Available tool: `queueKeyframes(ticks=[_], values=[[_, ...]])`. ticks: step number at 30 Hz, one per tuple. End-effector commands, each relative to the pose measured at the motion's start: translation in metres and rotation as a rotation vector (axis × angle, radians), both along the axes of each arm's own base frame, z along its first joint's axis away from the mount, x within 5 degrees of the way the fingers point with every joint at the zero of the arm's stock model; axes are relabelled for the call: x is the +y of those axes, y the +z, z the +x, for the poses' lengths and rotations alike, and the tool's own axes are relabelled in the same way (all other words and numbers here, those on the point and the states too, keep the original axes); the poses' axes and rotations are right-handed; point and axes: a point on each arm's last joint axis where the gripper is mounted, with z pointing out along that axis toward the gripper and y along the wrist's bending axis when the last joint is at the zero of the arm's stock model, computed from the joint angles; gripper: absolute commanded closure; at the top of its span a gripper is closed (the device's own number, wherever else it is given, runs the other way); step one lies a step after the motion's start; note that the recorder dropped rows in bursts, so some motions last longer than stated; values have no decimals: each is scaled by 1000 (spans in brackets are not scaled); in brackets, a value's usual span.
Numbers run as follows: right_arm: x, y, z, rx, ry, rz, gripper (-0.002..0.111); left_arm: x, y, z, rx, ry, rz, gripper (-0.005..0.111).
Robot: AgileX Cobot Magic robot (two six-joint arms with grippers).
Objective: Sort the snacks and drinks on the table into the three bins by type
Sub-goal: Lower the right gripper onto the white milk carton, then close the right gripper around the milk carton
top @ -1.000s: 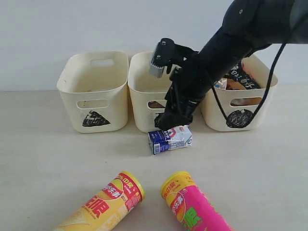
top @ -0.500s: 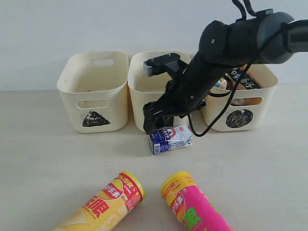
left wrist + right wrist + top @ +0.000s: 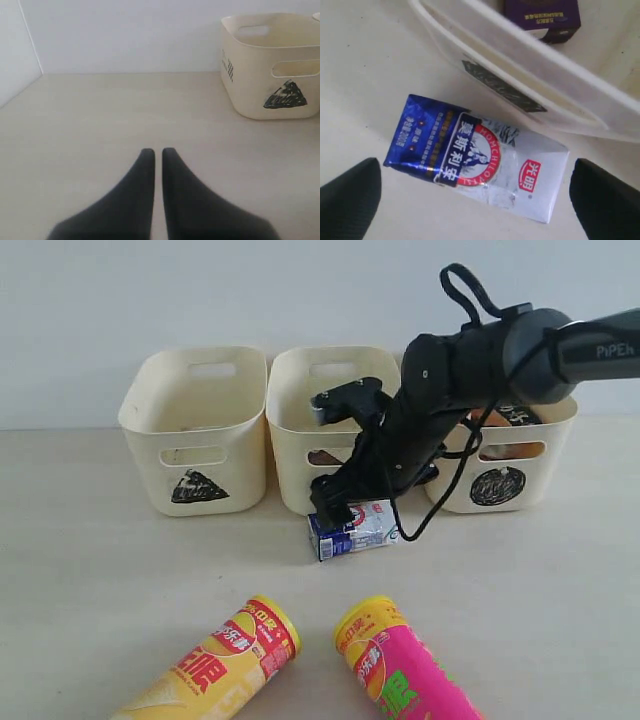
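Right claw (image 3: 477,196) spread wide over the blue-and-white carton (image 3: 480,162)

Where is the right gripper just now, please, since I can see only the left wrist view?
Observer: The right gripper is open above the blue-and-white carton, with one finger off each end of it and no grip on it.
Operator: Thank you. How does that carton lie?
Observer: It lies on its side on the table, just in front of the middle bin.
Operator: Is anything in that bin?
Observer: Yes, the right wrist view shows a dark purple carton inside it.
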Motion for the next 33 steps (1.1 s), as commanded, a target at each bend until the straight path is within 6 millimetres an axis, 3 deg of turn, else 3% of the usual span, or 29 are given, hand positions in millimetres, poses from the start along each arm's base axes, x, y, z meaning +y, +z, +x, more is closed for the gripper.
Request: queueKeyframes(ticks=[1, 11, 17, 26, 33], values=[[0, -1, 5, -47, -2, 4, 16, 0, -1, 0, -3, 1, -10, 102], [5, -6, -11, -22, 441, -103, 16, 0, -1, 0, -3, 1, -10, 102], [5, -6, -11, -111, 675, -173, 16, 0, -1, 0, -3, 1, -10, 102], [6, -15, -9, -166, 817, -225, 16, 0, -1, 0, -3, 1, -10, 102], [8, -23, -4, -206, 825, -241, 16, 0, -1, 0, -3, 1, -10, 102]])
